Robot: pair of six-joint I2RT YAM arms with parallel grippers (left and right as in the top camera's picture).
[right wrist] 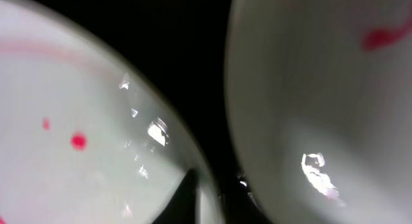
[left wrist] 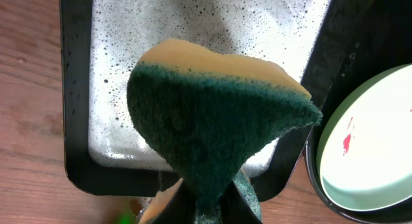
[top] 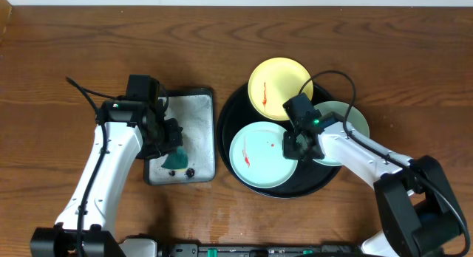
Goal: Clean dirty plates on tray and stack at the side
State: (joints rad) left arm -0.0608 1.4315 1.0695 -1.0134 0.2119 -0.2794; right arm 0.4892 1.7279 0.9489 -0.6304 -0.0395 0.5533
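Observation:
The black tray (top: 226, 142) holds three plates: a pale yellow plate (top: 275, 86) at the back, a mint-blue plate (top: 255, 155) with red smears at the front left, and a second mint-blue plate (top: 347, 124) at the right, partly under my right arm. My right gripper (top: 295, 144) straddles the right rim of the front-left plate (right wrist: 71, 153) and is shut on it (right wrist: 212, 201). Another plate (right wrist: 322, 89) with a red smear lies just beside it. My left gripper (top: 171, 148) is shut on a green and yellow sponge (left wrist: 219, 114) above the foamy rectangular tray.
The small rectangular dark-rimmed tray (top: 188, 113) with soapy foam sits left of the black tray and also shows in the left wrist view (left wrist: 77, 89). The black tray's rim (left wrist: 315, 163) and a mint-blue plate (left wrist: 373, 140) lie close on its right. Brown wooden table (top: 59, 50) lies all around.

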